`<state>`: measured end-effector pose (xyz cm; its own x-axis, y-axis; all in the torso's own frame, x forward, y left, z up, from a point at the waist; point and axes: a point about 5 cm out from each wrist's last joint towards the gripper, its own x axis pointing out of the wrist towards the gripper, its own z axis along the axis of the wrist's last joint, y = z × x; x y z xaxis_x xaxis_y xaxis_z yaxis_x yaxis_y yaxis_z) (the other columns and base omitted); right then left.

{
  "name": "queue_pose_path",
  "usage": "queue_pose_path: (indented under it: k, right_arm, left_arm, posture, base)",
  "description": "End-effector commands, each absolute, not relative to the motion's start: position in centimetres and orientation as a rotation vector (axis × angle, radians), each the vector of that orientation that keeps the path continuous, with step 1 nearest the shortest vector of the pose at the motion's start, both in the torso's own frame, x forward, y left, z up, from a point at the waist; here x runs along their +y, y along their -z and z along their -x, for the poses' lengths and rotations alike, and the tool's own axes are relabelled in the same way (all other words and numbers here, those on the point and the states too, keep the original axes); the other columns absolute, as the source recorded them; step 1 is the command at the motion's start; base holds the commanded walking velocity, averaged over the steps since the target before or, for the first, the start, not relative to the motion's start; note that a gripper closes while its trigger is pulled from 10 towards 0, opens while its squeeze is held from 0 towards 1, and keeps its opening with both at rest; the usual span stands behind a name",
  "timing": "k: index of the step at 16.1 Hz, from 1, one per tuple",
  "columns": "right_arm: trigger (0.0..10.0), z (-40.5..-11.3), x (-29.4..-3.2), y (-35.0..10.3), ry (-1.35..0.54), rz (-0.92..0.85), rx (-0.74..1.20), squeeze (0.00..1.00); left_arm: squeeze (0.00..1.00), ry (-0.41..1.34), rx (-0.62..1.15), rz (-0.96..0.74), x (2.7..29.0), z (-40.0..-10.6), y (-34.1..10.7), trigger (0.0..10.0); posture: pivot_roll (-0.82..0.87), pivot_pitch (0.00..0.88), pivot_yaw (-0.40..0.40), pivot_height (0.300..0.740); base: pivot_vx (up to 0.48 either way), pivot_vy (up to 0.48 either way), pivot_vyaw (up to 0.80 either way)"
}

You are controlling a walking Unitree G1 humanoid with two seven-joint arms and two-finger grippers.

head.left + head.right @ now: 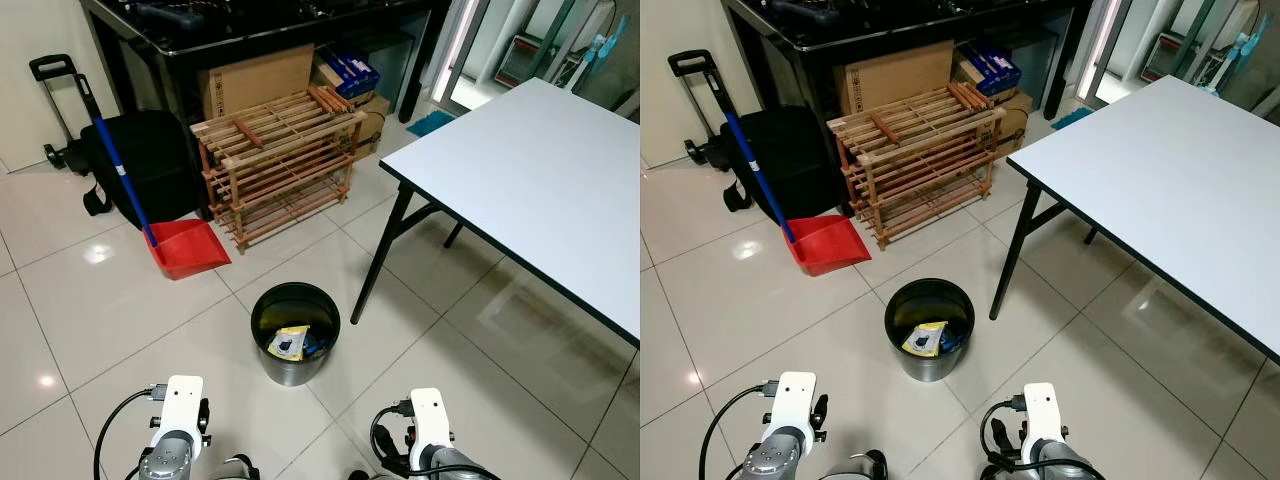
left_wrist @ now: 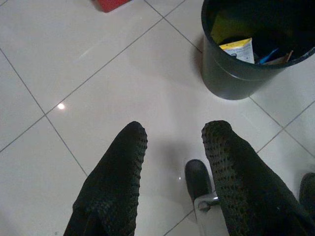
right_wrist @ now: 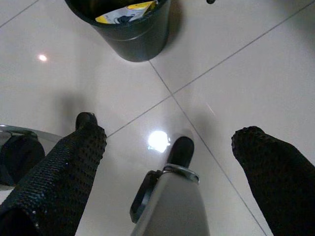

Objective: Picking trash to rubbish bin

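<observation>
I stand on the glossy tiled floor (image 1: 120, 300) looking down at a round black rubbish bin (image 1: 295, 334) just in front of me, between my two arms. Inside it lies trash: a yellow and white packet (image 1: 290, 343) with dark print, and beside it something blue (image 2: 269, 55) that I cannot identify.

My left pincer (image 2: 174, 147) hangs low over the floor, its two black textured fingers (image 2: 120, 172) spread apart with bare tile between them; it holds nothing. The bin stands a little beyond its fingertips. My right pincer (image 3: 167, 147) is also low over the tiles, its fingers (image 3: 69, 167) set wide apart and empty, and the bin sits just past them as well.

Right of the bin stands a white worktop (image 1: 540, 170) on black legs (image 1: 380, 255); the nearest leg comes down close beside the bin without touching it. Behind the bin a slatted wooden shoe rack (image 1: 275, 165) stands against a black glass-topped worktop (image 1: 250, 25), with cardboard boxes (image 1: 255, 80) stored underneath that. Left of the rack a red dustpan (image 1: 187, 247) with a blue handle rests on the floor, leaning toward a black bag (image 1: 150, 160) on a trolley with a black handle (image 1: 50, 68).
</observation>
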<state>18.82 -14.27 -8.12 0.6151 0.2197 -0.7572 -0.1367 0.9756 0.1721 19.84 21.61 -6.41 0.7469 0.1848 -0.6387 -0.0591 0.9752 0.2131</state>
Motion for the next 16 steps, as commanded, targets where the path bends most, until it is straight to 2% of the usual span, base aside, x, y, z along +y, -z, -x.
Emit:
queue_pose_path:
  k: [1, 11, 16]
  right_arm:
    - [10.0, -18.62, -14.66, 8.23, -0.193, -0.107, 0.897, 0.00]
    - [10.0, -18.45, -14.65, 8.32, -0.196, -0.109, 0.903, 0.00]
    - [10.0, -18.39, -14.70, 8.34, -0.198, -0.110, 0.904, 0.00]
  left_arm:
    - [0.00, -0.140, 0.724, -0.176, 21.48, -19.66, 6.55, 10.0]
    - [0.00, -0.142, 0.726, -0.174, 21.50, -19.54, 6.61, 10.0]
    - [0.00, -0.158, 0.726, -0.180, 21.60, -19.56, 6.58, 10.0]
  posture:
    - [-0.01, 0.097, -0.070, 0.740]
    - [-0.01, 0.102, -0.071, 0.740]
    - [-0.01, 0.105, -0.073, 0.740]
  base:
    - [-0.251, 0.000, 0.00]
    - [-0.263, 0.000, 0.00]
    - [0.000, 0.000, 0.00]
